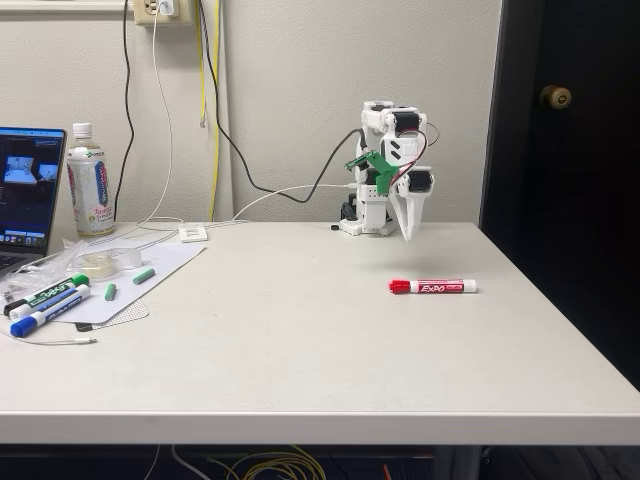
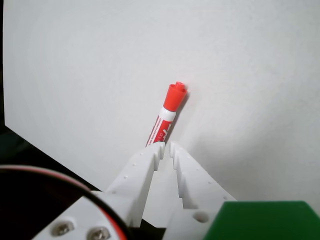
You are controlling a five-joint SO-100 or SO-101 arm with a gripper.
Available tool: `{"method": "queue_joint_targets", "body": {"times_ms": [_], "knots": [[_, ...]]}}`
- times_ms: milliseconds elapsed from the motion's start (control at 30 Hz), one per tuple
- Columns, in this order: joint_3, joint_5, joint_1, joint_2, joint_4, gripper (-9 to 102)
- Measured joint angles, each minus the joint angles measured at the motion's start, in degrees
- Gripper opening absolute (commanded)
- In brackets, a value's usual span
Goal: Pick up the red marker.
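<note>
I see the gripper (image 1: 408,238) nearly closed, empty, hovering behind the red marker (image 1: 432,287) lying flat mid-table. Risk: descending unopened, fingertips probably knock the barrel and roll it away.

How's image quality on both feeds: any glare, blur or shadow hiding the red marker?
Fixed view: even lighting, red marker sharp, faint shadow beneath it. Wrist view: marker clear with a soft shadow on its right; table slightly washed out; gripper hides its lower end.

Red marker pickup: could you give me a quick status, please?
Gripper shut, empty, hanging above table. Red marker lies flat ahead of it, untouched. Nothing beside it.
</note>
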State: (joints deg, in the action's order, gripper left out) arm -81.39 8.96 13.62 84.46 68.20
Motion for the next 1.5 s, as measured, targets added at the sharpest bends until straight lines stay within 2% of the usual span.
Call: {"method": "queue_joint_targets", "body": {"times_ms": [100, 400, 567, 967, 1500], "knots": [[0.44, -0.18, 0.35, -0.62, 0.88, 11], [2.55, -2.46, 0.97, -3.52, 1.41, 15], [6.50, -3.87, 1.05, -8.00, 3.25, 16], [6.86, -5.19, 2.11, -12.22, 1.67, 15], [7.47, -7.91, 2.64, -17.75, -4.48, 16]]}}
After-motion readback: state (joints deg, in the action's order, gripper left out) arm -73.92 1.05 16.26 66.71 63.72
